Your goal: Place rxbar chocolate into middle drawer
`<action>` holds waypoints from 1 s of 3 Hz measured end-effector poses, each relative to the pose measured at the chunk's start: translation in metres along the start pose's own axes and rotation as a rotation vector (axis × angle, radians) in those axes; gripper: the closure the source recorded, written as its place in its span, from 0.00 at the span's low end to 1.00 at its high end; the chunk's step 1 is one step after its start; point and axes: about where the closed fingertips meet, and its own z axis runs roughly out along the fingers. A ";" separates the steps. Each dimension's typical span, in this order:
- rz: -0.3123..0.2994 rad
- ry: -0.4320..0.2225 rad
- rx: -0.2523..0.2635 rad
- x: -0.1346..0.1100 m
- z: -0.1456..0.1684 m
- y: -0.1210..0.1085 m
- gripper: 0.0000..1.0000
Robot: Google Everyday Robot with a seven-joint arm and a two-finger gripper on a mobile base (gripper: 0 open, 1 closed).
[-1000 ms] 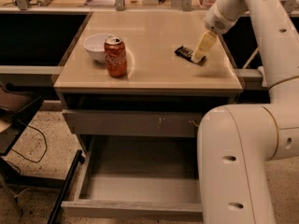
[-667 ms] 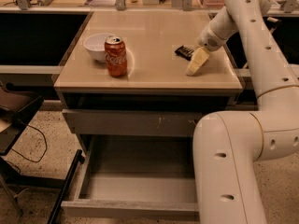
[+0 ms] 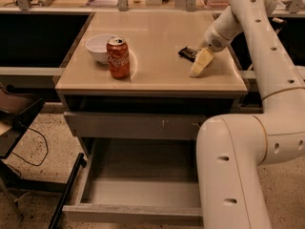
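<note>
Below, the middle drawer (image 3: pixel 143 192) stands pulled open (grey floor showing) under a scratched drawer front (image 3: pixel 133 125). On the tan tabletop (image 3: pixel 162 30), a red Coca-Cola can (image 3: pixel 118 57). At its 3 o'clock is the gripper (image 3: pixel 201 63), spread or closed impossible to tell, with the rxbar chocolate (image 3: pixel 187 53) just beside it at 11 o'clock. A white bowl (image 3: pixel 97 46) sits at the can's 10 o'clock.

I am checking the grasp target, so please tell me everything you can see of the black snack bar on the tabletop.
The rxbar chocolate is a small, flat, dark bar in a glossy wrapper. It lies flat, angled, on the right part of the beige tabletop. The gripper stands at its right end and hides it; contact cannot be told.
</note>
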 end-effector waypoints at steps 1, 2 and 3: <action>0.000 0.000 0.000 0.000 0.000 0.000 0.42; 0.000 0.000 0.001 -0.004 -0.007 0.002 0.65; 0.000 0.000 0.001 -0.008 -0.014 0.004 0.88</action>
